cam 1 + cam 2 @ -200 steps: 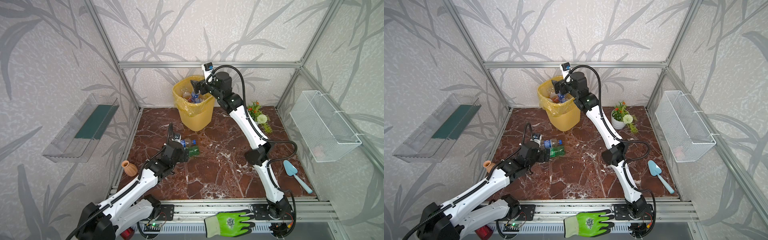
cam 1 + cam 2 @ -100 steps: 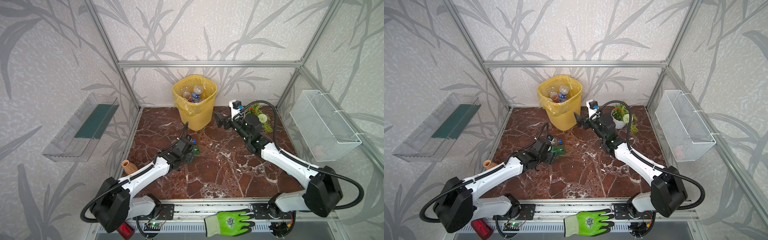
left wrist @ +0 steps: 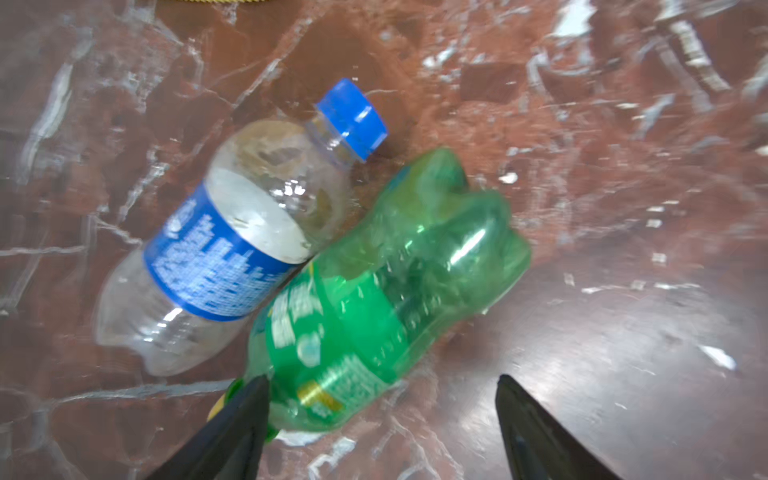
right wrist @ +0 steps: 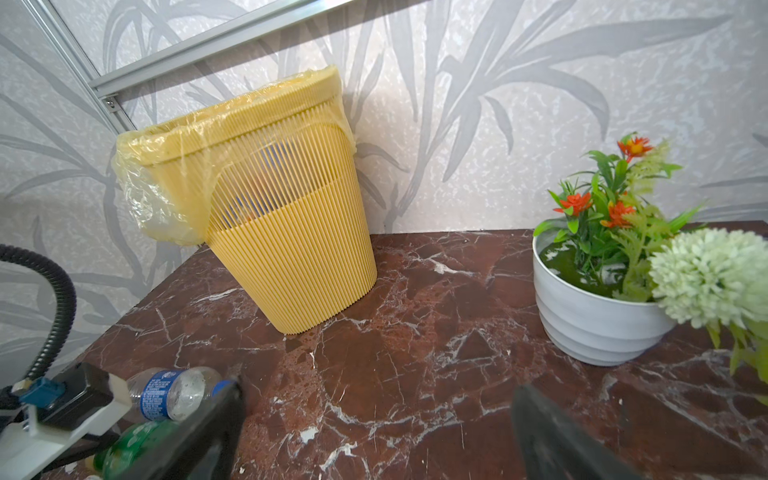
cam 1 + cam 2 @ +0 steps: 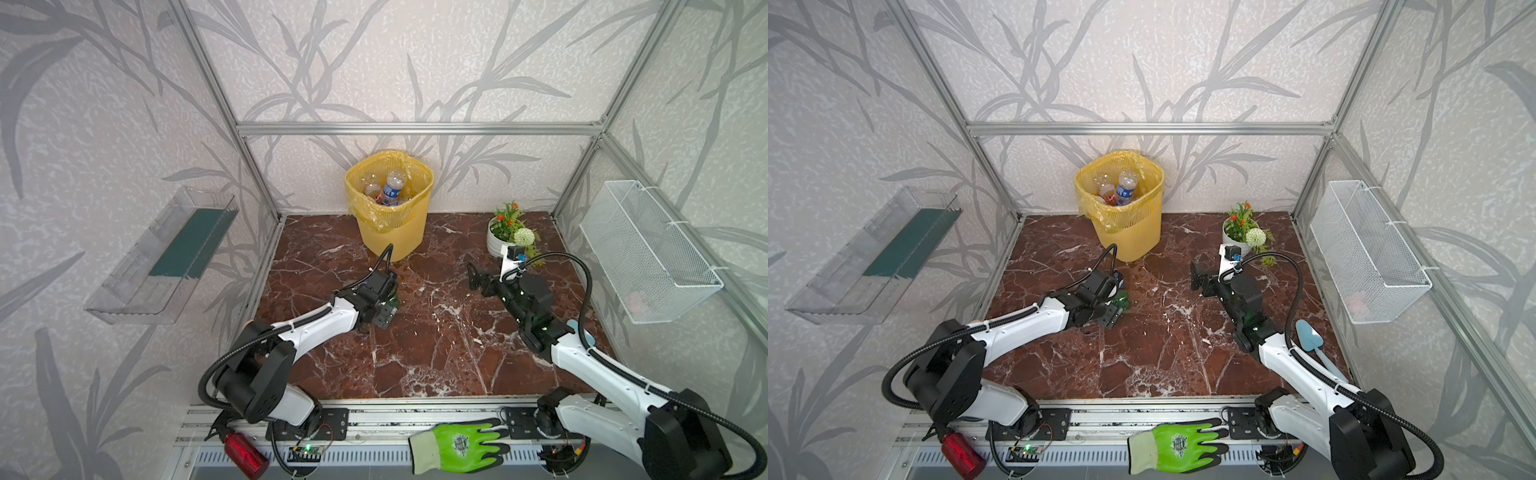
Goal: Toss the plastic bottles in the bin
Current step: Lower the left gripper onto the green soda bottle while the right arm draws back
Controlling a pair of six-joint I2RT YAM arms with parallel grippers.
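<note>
Two plastic bottles lie side by side on the marble floor: a clear one with a blue label and cap (image 3: pixel 232 249) (image 4: pixel 174 392) and a green one (image 3: pixel 386 282) (image 5: pixel 1122 298). My left gripper (image 3: pixel 380 380) (image 5: pixel 384 307) hangs open just above them. The green bottle's neck end lies between its fingers, close to one of them. Well above the floor to the right, my right gripper (image 4: pixel 380 386) (image 5: pixel 473 276) is open and empty, facing the bin. The yellow ribbed bin (image 5: pixel 390 228) (image 4: pixel 282 232) stands at the back wall with several bottles (image 5: pixel 390 191) inside.
A white flower pot (image 5: pixel 498 243) (image 4: pixel 590 324) stands at the back right, near my right gripper. On the right wall hangs a wire basket (image 5: pixel 648 253); the left wall carries a clear shelf (image 5: pixel 166 253). A blue trowel (image 5: pixel 1312 340) lies by the right arm. A green glove (image 5: pixel 457 444) and a red canister (image 5: pixel 245 451) rest on the front rail.
My right arm came back from over the bin and came down partway, still well above the floor, empty. My left gripper came down toward the two bottles and its fingers narrowed a little.
</note>
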